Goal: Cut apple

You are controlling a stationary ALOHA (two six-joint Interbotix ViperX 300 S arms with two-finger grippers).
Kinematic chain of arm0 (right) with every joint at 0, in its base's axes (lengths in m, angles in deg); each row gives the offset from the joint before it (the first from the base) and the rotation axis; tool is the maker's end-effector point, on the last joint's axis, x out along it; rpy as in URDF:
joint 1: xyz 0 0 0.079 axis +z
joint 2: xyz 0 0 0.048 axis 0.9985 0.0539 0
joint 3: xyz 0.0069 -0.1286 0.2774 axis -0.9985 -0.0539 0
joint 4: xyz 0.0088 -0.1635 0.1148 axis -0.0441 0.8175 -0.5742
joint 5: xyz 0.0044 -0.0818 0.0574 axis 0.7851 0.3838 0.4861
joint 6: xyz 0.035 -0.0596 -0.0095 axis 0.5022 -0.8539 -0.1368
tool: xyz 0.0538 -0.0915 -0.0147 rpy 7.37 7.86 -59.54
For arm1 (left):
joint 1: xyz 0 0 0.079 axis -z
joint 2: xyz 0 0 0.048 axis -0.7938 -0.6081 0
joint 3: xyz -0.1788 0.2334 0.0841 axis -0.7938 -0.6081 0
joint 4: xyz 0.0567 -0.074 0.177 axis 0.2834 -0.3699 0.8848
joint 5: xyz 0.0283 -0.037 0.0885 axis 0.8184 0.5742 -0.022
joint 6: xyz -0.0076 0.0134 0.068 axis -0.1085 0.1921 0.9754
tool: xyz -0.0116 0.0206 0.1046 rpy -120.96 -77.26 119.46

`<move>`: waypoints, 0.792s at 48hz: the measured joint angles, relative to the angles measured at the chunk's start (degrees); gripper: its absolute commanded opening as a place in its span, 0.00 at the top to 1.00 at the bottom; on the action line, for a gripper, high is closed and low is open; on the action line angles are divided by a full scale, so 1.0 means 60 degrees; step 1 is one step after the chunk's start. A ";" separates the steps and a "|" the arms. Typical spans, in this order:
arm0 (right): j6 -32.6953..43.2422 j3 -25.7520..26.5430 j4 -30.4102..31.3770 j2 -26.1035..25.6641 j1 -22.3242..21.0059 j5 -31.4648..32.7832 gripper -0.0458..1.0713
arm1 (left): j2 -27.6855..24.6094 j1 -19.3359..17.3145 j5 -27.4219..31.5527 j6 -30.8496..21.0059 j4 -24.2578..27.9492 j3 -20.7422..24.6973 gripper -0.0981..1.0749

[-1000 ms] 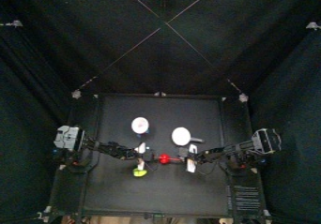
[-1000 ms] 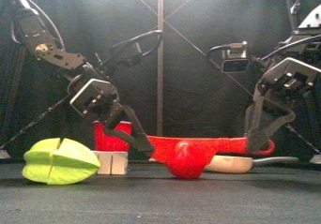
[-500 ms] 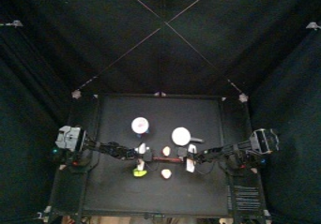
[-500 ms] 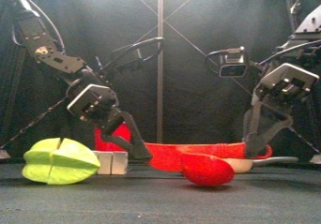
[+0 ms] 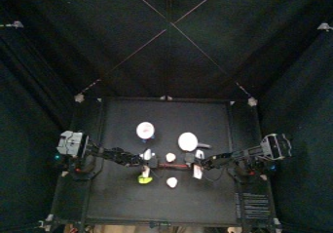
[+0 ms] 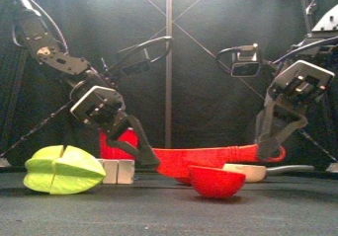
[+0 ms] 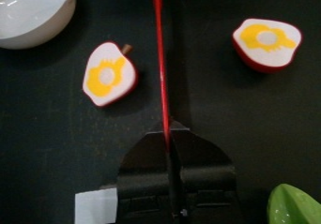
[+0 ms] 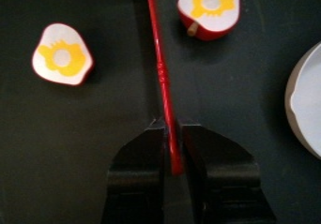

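The apple lies split in two halves, cream flesh up, red skin below: one half (image 5: 170, 158) between the grippers, the other (image 5: 172, 181) nearer the front edge. The left wrist view shows both halves (image 7: 108, 74) (image 7: 267, 44), one on each side of a thin red cutting strip (image 7: 160, 59). The right wrist view shows them too (image 8: 63, 53) (image 8: 208, 9). My left gripper (image 7: 170, 139) and right gripper (image 8: 170, 134) are each shut on an end of the strip (image 6: 199, 157), which spans low over the table. The front half (image 6: 216, 181) sits close to the front camera.
A yellow-green fruit (image 6: 63, 169) lies at the front left, with a small white block (image 6: 119, 171) beside it. Two white discs (image 5: 146, 130) (image 5: 189, 140) sit behind the arms. A white bowl edge (image 7: 32, 10) shows in the left wrist view.
The apple was whole under the red strip a second ago. It has split, and one half rolled toward the front and settled cut face up. The grippers hardly moved.
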 measured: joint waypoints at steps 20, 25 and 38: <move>0.0015 0.0000 0.0015 -0.0264 0.0190 0.0000 0.52 | 0.0337 0.0205 0.0029 0.0000 -0.0015 -0.0015 0.81; 0.0000 0.0000 0.0015 -0.0264 0.0190 0.0000 0.52 | 0.0337 0.0205 0.0029 0.0000 -0.0015 -0.0015 0.81; 0.0015 -0.0015 0.0015 -0.0264 0.0190 0.0000 0.52 | 0.0337 0.0205 0.0029 0.0015 -0.0015 0.0000 0.81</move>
